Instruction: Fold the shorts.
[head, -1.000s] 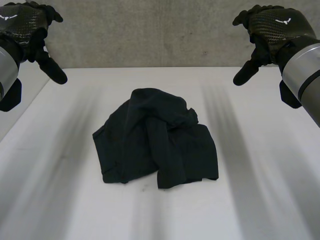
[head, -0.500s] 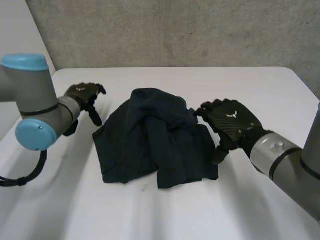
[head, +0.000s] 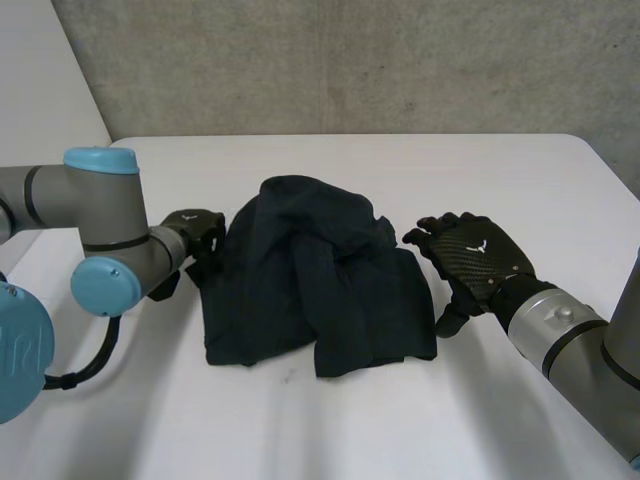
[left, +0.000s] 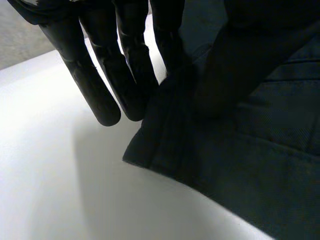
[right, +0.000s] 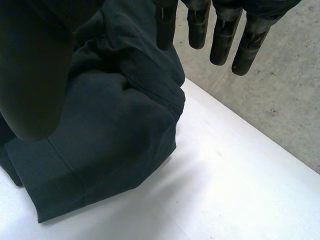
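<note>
The dark shorts (head: 310, 280) lie crumpled in a heap in the middle of the white table (head: 520, 180). My left hand (head: 192, 228) is at the heap's left edge. In the left wrist view its fingers (left: 100, 75) and thumb pinch a folded edge of the shorts (left: 240, 150). My right hand (head: 470, 255) hovers by the heap's right edge with relaxed fingers and holds nothing. In the right wrist view its fingers (right: 220, 35) hang straight above the shorts (right: 110, 130) and the table beside them.
A grey concrete wall (head: 400, 60) runs behind the table. The table's far edge is just behind the heap and its right corner lies beyond my right hand. White table surface surrounds the shorts on every side.
Both arms came down from high at the sides to the heap. The left hand reached the shorts' left edge and closed on it. The right hand settled by the right edge, still open.
</note>
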